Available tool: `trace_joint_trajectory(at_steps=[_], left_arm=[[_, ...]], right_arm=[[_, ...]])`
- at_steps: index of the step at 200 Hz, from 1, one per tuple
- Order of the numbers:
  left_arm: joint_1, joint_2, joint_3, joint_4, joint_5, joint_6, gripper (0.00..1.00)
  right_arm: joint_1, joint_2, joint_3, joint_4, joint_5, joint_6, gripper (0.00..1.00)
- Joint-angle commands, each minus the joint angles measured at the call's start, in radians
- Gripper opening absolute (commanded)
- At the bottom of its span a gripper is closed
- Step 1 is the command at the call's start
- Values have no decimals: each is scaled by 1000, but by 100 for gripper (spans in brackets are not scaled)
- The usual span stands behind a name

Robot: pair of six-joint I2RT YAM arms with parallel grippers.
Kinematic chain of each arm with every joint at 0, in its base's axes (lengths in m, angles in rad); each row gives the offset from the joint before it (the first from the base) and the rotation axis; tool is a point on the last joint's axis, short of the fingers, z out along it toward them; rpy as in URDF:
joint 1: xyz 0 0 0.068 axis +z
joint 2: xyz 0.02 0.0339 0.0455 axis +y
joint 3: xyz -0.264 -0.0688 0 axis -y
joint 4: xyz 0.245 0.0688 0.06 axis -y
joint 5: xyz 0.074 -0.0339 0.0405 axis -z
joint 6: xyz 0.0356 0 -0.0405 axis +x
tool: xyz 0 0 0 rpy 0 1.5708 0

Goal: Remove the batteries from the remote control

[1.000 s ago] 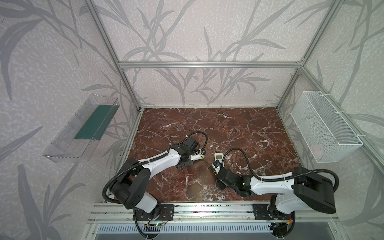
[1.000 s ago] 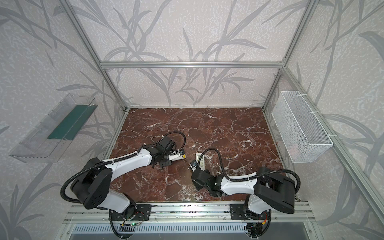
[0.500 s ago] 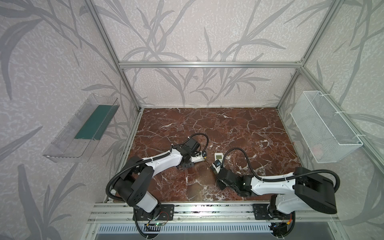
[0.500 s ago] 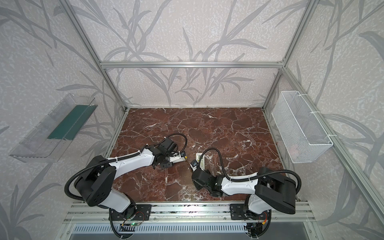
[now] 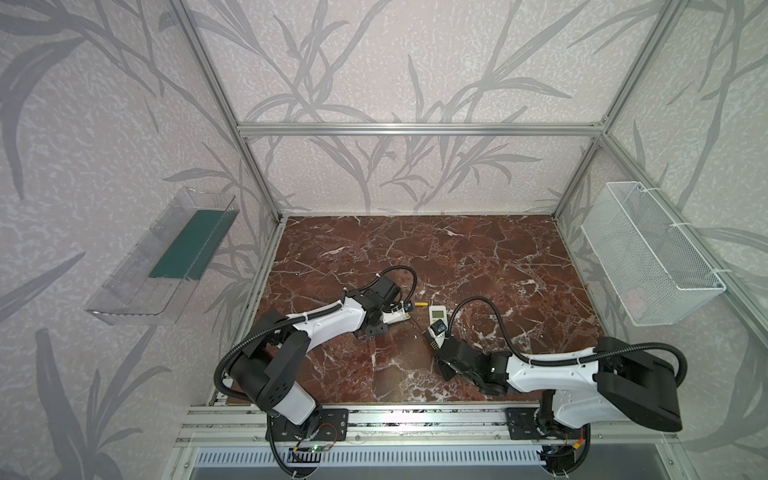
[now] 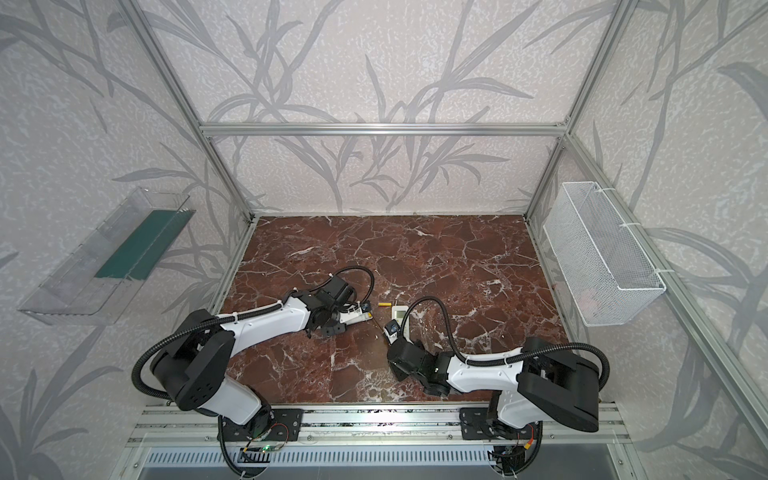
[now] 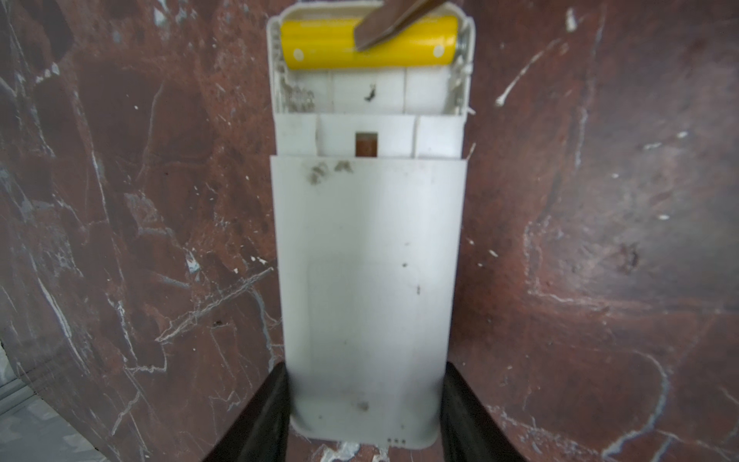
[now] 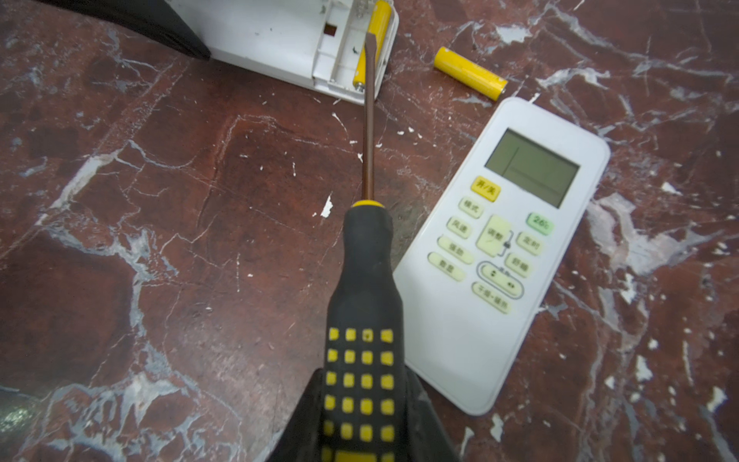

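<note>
At the near centre of the marble table (image 5: 457, 257), my left gripper (image 7: 364, 384) clamps the white remote (image 7: 368, 260) across its width, one finger pressed to each long edge at the end opposite the battery bay (image 7: 372, 90). This remote faces back side up and the bay is open. One slot, at the outer end of the bay, holds the seated battery (image 7: 316, 46), a yellow cylinder lying crosswise; the slot beside it shows bare white plastic. My right gripper (image 8: 366, 416) is closed on the black-and-yellow handle of the screwdriver (image 8: 366, 280). Its shaft reaches over the table to the bay, and the flat blade tip lies on top of the seated battery near its middle. A loose battery (image 8: 470, 78) lies on its side on the marble, outside the white remote and just beside the display end of the second remote (image 8: 500, 256). The second remote rests face up, screen and buttons showing, just beside the screwdriver handle. Both top views show the loose battery between my two grippers.
</note>
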Motion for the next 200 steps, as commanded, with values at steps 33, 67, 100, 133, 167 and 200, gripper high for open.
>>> trace_joint_trajectory(at_steps=[33,67,100,133,167,200], left_arm=[[30,29,5,58,37,-65,53],[54,19,-4,59,58,-78,53],[66,-5,-19,82,72,-96,53],[70,-18,-34,105,91,-108,53],[69,-9,-24,101,66,-175,53],[68,-17,-11,78,82,-256,53]], right_arm=[[-52,-116,58,-129,29,-4,0],[-214,-148,127,-226,-82,-42,0],[-323,-96,208,-299,-187,-100,0],[-325,-54,253,-310,-234,-140,0],[-319,-29,281,-347,-347,-98,0],[-260,6,285,-352,-367,-35,0]])
